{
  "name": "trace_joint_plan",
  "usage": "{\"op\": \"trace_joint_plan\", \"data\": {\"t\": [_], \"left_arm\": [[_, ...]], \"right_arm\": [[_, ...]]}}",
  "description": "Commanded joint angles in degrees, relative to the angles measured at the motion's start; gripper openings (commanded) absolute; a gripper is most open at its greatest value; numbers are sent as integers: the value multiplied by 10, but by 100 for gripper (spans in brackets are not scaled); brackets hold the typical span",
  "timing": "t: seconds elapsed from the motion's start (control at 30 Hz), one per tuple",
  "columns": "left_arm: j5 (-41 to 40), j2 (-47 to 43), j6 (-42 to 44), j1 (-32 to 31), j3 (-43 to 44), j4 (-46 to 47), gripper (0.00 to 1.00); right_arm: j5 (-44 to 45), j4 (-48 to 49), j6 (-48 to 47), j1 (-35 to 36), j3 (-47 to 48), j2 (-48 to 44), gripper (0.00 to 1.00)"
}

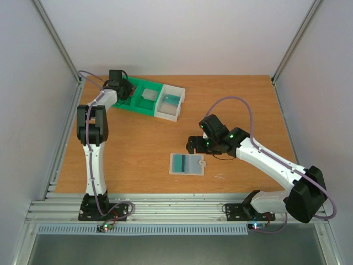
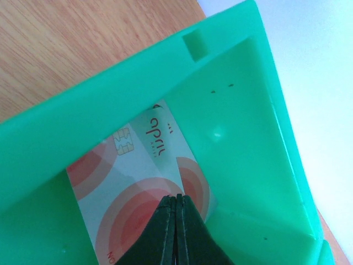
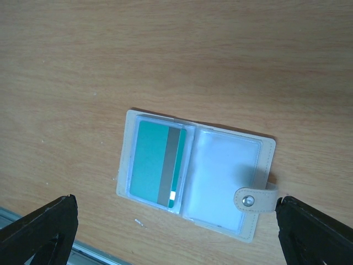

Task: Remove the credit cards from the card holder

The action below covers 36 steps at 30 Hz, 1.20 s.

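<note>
The holder (image 3: pixel 220 176) lies open and flat on the table (image 3: pixel 165 55), near the front edge, its snap tab (image 3: pixel 251 200) sticking out to one side. One panel has a teal card (image 3: pixel 157 163) with a grey stripe in it; the other looks empty. The right gripper (image 3: pixel 174 200) hangs above the holder with its fingers spread wide, touching nothing. Over at the far left, the left gripper (image 2: pixel 176 204) is clenched tight, its tips down in the green tray (image 2: pixel 110 94) over a white card (image 2: pixel 138 182) with red rings. That card lies face up under the tips, not between them as far as I can see. The trouble I expect is with the teal card: it sits snug in a slick sleeve and nothing pins the holder down. A pull could drag or lift the whole holder, or the fingers could slip off the thin edge.
</note>
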Motion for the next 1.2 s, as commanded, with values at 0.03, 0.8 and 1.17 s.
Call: {"op": "trace_joint_plan", "data": {"t": [0.03, 0.8, 1.17], "left_arm": [[17, -41, 6, -3, -8, 37, 0], [106, -396, 54, -20, -288, -8, 65], [170, -522, 126, -57, -427, -79, 91]], "right_arm": [[7, -8, -9, -3, 17, -20, 99], [-33, -12, -6, -3, -15, -51, 98], [-101, 60, 10, -3, -66, -41, 76]]}}
